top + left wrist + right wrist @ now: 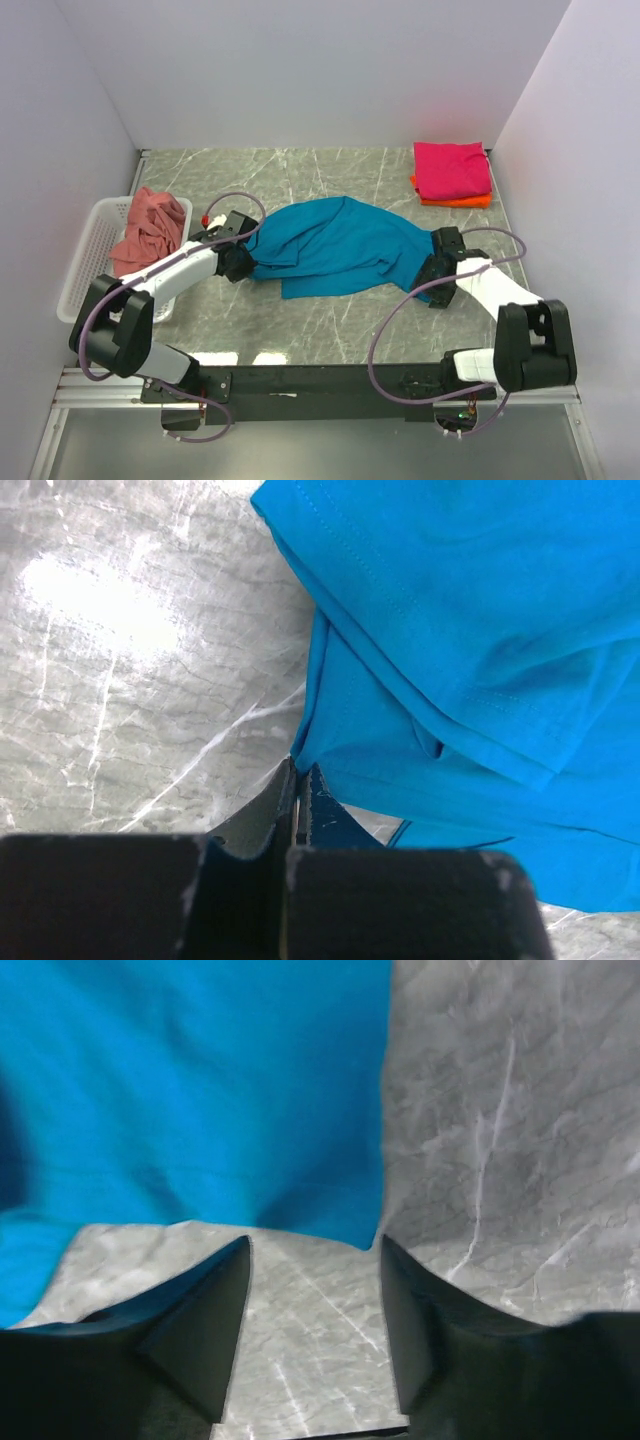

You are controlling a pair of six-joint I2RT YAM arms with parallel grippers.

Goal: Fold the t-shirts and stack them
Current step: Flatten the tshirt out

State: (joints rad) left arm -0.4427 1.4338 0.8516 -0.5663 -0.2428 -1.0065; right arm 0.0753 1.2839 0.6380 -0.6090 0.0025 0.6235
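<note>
Pinches the left end of the teal-blue t-shirt (340, 245) in the left tool (238, 262). From the left wrist, shows the fingers pressed together with almost no gap and a fold of blue cloth caught at their tips. Has the shirt lying crumpled and unfolded, stretched sideways across the middle of the grey marbled surface (300, 180), with one end at each tool.

Sets the right tool (437, 272) at the shirt's right end, low over the surface. From the right wrist, shows both of its fingers spread wide apart with bare marble between them and nothing gripped. Puts the shirt's hem just beyond the fingertips, with one corner of cloth close to the right-hand finger; cannot tell whether touching or not.

Holds the dusty pink t-shirt (150, 228) bunched in the white mesh basket (85, 275) at the left edge of the surface, partly draped over the basket's far rim and just beside the left arm. Carries, in the far right corner, the magenta t-shirt (452, 168) folded flat on top of the orange t-shirt (455, 203), with only a thin orange strip showing along the near and left edges. Places that pair well apart from the blue shirt and from both tools.
</note>
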